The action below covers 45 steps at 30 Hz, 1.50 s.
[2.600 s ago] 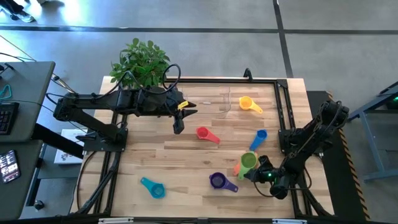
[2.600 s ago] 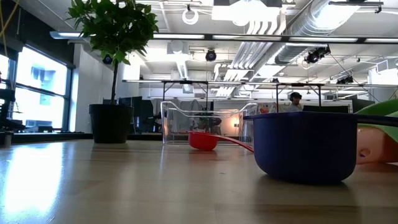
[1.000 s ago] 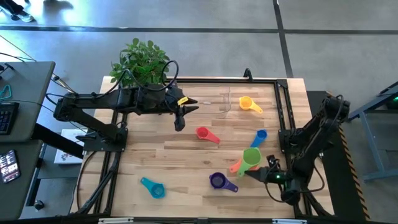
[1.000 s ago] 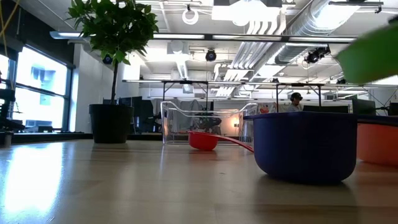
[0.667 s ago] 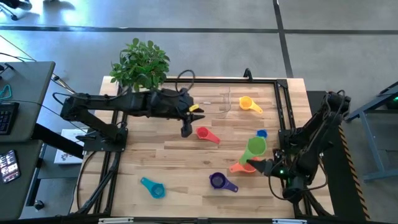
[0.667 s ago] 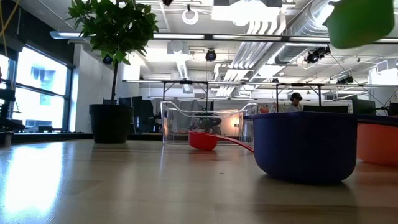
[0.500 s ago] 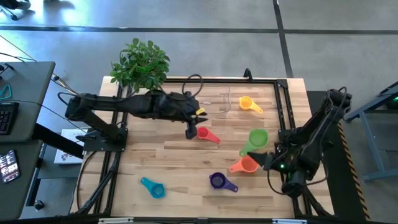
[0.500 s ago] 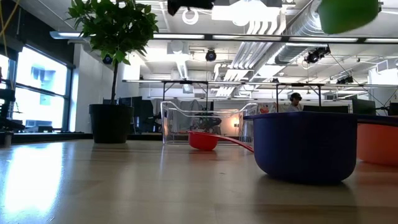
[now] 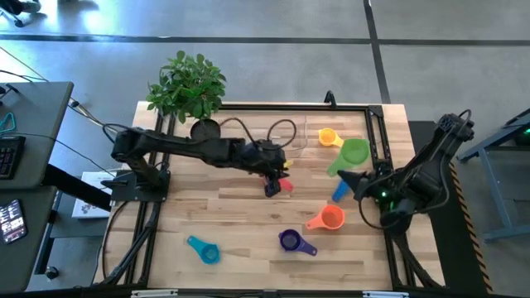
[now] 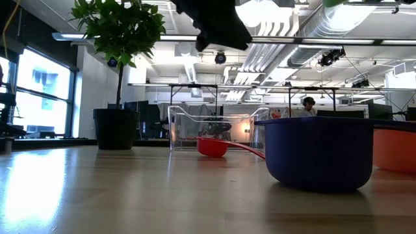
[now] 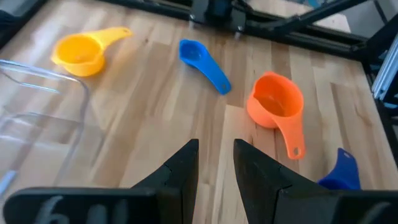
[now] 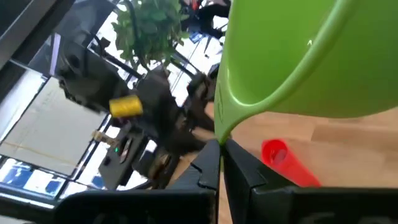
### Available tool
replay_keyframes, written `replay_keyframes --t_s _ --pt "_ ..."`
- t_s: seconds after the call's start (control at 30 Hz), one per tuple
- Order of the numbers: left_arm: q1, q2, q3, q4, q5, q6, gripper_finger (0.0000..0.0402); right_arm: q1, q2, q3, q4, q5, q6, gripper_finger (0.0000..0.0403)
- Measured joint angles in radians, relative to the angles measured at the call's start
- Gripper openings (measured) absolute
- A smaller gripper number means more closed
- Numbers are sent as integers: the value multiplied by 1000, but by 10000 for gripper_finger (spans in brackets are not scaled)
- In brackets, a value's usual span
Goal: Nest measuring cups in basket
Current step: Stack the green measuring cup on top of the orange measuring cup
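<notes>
Transport is under way on one front, toward the basket [image 9: 300,135], the clear bin at the table's far edge. The right gripper [image 9: 346,179] has its jaws pressed together on the handle of the green cup [image 9: 353,153] and carries it in the air, just right of the basket and close beside the yellow cup [image 9: 327,137]. A second ago that cup hung much farther from the basket, down near the orange cup [image 9: 330,217]; it has since climbed steadily toward the bin, so one cup is probably close to delivery.

The left gripper [image 9: 274,184] has swung out from beside the plant pot [image 9: 201,129], which stands left of the basket, and now hangs over the red cup [image 9: 286,185], on the near side of the basket. Its jaws stand slightly apart and hold nothing, which suggests a pick of the purple cup comes next.

The blue cup [image 9: 339,190] lies on the table nearer than the basket, partly under the right gripper. The purple cup [image 9: 290,241] and the teal cup [image 9: 203,249] sit well away from the basket, near the front edge. No cup appears to be inside the basket yet.
</notes>
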Motion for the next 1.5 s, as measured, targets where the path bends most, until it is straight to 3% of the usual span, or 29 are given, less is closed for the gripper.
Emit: replay_keyframes --t_s 0.27,0.7,1.3,1.5 --pt "-50 85 0 85 15 0 90 -65 -48 10 -2 -2 -94 0" --pt "-123 193 0 265 61 17 90 -136 -54 10 -1 -2 -97 0" --pt "-126 375 3 473 132 -35 90 -177 -52 10 3 -49 -97 0" --pt "-128 452 62 459 166 -80 90 -177 -52 10 7 -49 -97 0"
